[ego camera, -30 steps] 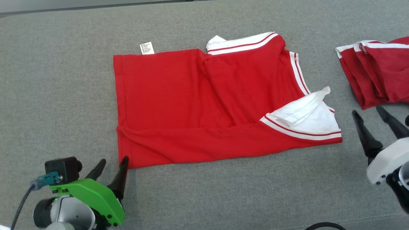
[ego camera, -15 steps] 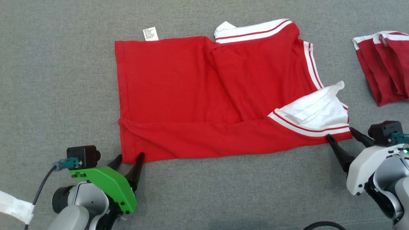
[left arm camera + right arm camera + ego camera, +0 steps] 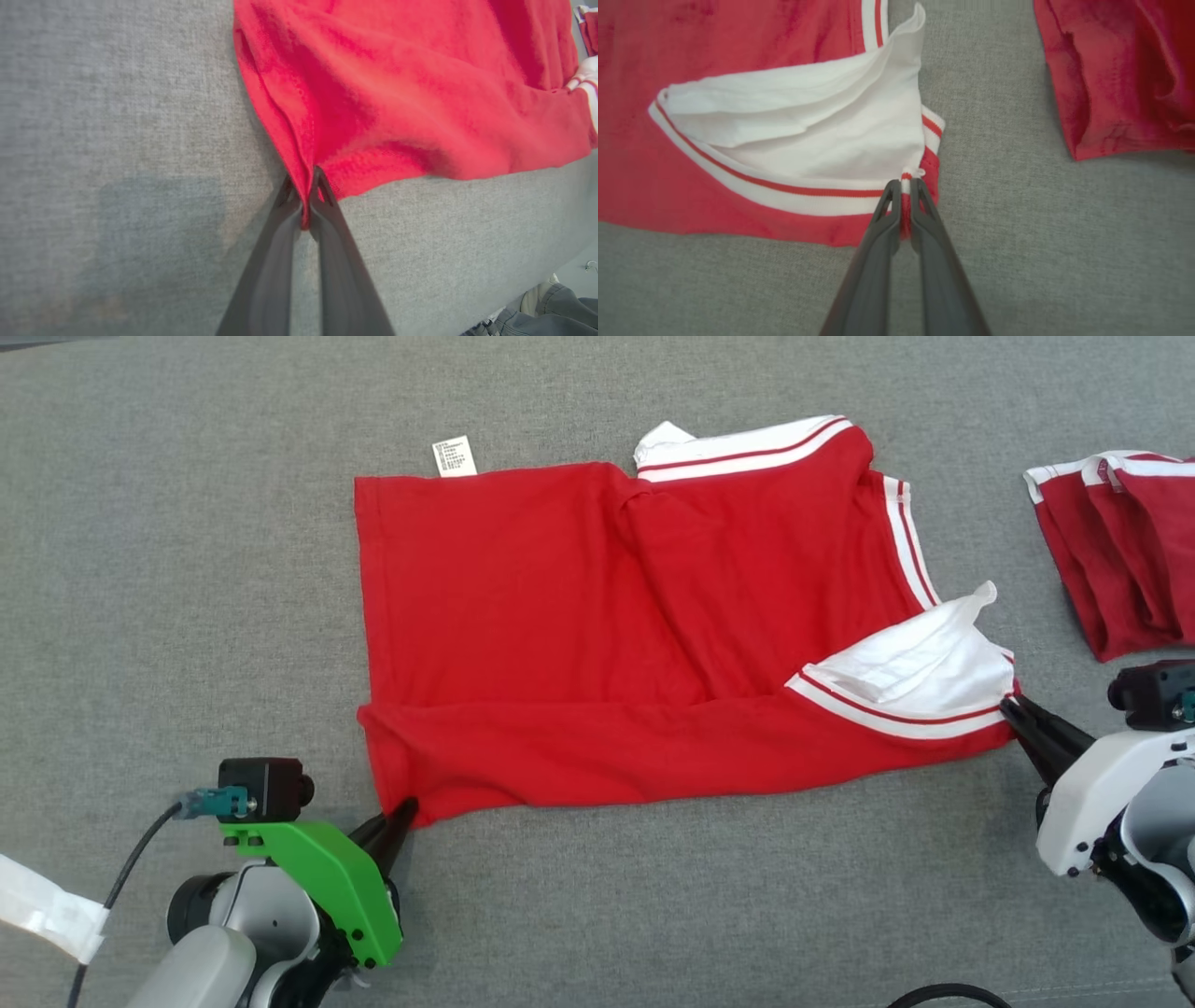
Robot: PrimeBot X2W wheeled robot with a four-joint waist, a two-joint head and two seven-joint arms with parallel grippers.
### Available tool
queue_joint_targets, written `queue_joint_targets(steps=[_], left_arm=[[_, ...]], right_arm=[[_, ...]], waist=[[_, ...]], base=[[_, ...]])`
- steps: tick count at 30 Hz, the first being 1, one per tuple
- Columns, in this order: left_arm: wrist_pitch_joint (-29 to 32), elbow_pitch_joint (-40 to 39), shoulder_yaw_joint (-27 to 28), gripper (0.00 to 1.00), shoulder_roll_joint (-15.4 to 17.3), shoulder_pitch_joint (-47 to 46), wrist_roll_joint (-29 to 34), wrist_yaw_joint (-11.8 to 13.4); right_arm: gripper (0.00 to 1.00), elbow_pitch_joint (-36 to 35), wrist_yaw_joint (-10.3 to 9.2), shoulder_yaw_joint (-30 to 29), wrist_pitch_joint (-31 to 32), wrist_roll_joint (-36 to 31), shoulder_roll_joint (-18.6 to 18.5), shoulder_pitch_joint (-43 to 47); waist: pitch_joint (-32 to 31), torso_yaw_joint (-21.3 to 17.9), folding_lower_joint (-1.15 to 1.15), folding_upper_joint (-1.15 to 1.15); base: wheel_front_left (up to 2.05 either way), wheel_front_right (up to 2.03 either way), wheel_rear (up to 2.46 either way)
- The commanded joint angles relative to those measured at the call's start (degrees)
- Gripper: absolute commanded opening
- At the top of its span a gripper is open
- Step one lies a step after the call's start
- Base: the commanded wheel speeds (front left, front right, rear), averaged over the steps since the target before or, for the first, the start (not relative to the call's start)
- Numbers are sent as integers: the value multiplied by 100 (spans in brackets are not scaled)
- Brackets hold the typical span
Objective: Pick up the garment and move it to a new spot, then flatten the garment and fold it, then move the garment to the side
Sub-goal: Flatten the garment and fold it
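The red garment lies partly folded in the middle of the grey surface, with its white collar on the robot's right side. The left gripper pinches the near left corner of the hem between closed jaws. The right gripper pinches the near right corner, at the striped edge. A second red garment lies apart, further right.

Bright, even light; soft shadows.

The garment is matt red knit cloth, with white ribbed trim at 3 o'clock. Table cover: rough grey fabric. My fingers: smooth dark plastic.
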Motion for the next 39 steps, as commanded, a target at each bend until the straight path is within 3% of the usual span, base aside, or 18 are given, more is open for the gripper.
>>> queue_joint_targets(steps=[1, 9, 15, 24, 30, 31, 32, 33, 34, 39], left_arm=[[14, -30, 8, 0, 67, 83, -3, -10], [250, -1422, 124, 0, 589, 780, -186, 165], [179, -2154, 267, 0, 705, 1535, -510, 337], [49, -2392, 457, 0, 807, 2167, -823, 401], [139, -1777, 276, 0, 531, 2092, -979, 359], [153, -1655, 229, 4, 502, 2049, -944, 329], [130, -1559, 216, 26, 460, 2004, -922, 303], [74, -1481, 216, 74, 415, 1957, -913, 286], [-10, -1383, 228, 100, 389, 1913, -870, 258], [-231, -1549, 444, 100, 517, 1715, -672, 349]], right_arm=[[0, -34, -3, -23, 9, 70, -40, -24], [0, -675, -3, -343, 467, 623, -593, 550], [0, -1087, -4, -726, 815, 896, -780, 1265], [0, -1442, -4, -1206, 1122, 975, -712, 1856], [0, -1119, -3, -933, 1223, 725, -517, 1636], [0, -1046, -4, -860, 1205, 682, -479, 1580], [0, -994, -4, -809, 1152, 625, -465, 1510], [22, -949, -3, -767, 1094, 607, -437, 1445], [100, -882, -3, -698, 996, 575, -429, 1398], [100, -1133, -3, -1051, 862, 845, -573, 1215]], waist=[[-57, -11, 0, 0], [-222, -8, 0, 0], [-207, -25, 0, 0], [-222, -32, 0, 0], [-172, -41, 0, 0], [-159, -39, 0, 0], [-137, -35, 0, 0], [-112, -26, 0, 0], [-87, 15, 0, 0], [-6, 116, 0, 0]], base=[[0, 0, 0], [0, 0, 0], [0, 0, 0], [0, 0, 0], [0, 0, 0], [0, 0, 0], [0, 0, 0], [0, 0, 0], [0, 0, 0], [0, 0, 0]])
